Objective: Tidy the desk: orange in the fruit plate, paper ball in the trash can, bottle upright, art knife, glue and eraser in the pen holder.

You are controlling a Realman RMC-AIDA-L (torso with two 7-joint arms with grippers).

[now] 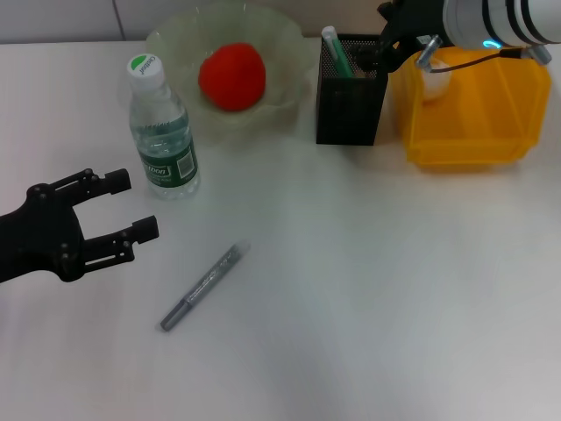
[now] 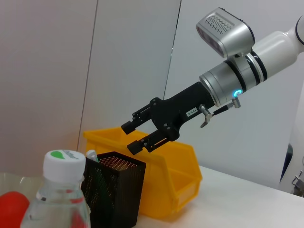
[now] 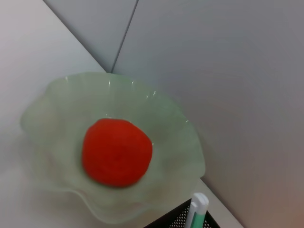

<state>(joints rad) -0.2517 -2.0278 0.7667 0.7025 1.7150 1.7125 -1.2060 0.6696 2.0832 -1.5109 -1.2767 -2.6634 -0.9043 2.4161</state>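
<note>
Art knife [image 1: 204,287] lay flat on the desk [image 1: 368,289] in front of the bottle [image 1: 161,132], long axis diagonal, one end toward the robot's left-near side, the other toward the pen holder [image 1: 350,92]. Left gripper [image 1: 136,206] hovered beside the upright bottle, jaws wide apart and empty. Right gripper [image 2: 133,137] hung over the pen holder next to the yellow bin [image 1: 473,105], jaws parted, nothing held; orange [image 1: 231,76] sat in the fruit plate [image 1: 175,39].
</note>
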